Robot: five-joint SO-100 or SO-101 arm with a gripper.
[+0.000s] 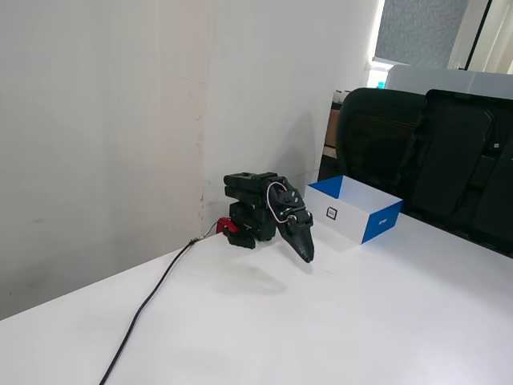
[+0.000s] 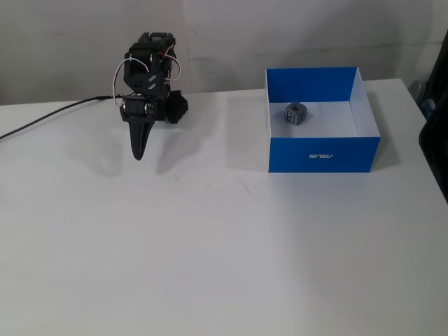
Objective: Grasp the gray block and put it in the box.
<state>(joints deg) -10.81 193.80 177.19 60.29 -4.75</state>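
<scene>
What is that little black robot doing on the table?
Nothing much right now. The small black arm is folded up by the wall, with its end effector shut, empty and pointing down at the white table. The gray block already sits inside the blue and white box, off to the right in the front-on fixed view, so the job looks done.
</scene>
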